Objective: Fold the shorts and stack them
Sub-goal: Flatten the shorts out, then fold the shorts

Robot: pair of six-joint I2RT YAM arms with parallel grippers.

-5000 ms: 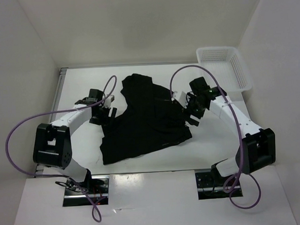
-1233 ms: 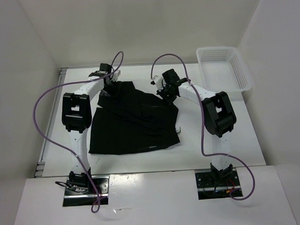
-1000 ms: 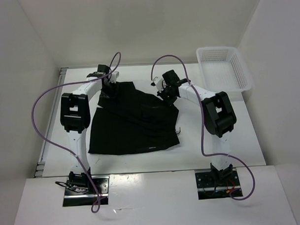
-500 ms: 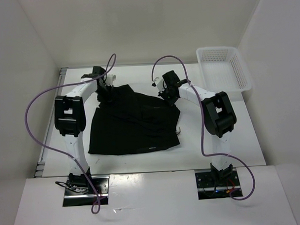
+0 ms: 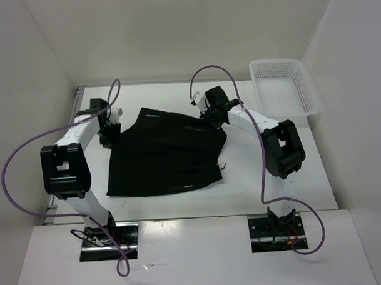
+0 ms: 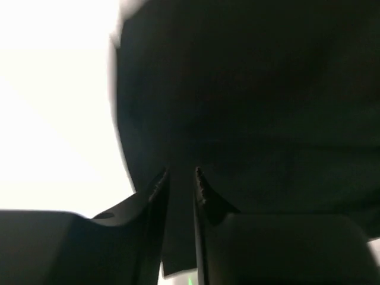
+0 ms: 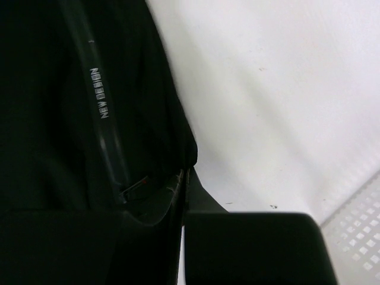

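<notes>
Far left, on the table (image 5: 267, 177): left gripper (image 5: 109, 131), low at the left side edge of the shorts (image 5: 166, 153). In the wrist view, fingers (image 6: 158, 189) drawn almost together, with only a thin slot between and black cloth down inside it. Opening above that edge.

Middle: shorts spread flat, black on the white top, between the two arms and a little left of centre. Long axis roughly left to right, across the arms' front. Far edge away from the bases, between the two grippers. Near hem toward the bases, with a small pale logo (image 5: 187, 187) close to its right end.

Right of centre: right gripper (image 5: 213, 115), at the far right corner of the cloth. Closed onto it, with the cloth's edge nipped between fingers that all but meet. Just beside the grip, pale lettering (image 7: 102, 92) along a darker band.

Far right: white mesh basket (image 5: 307, 91), at the table's far right corner, well apart from the shorts.
</notes>
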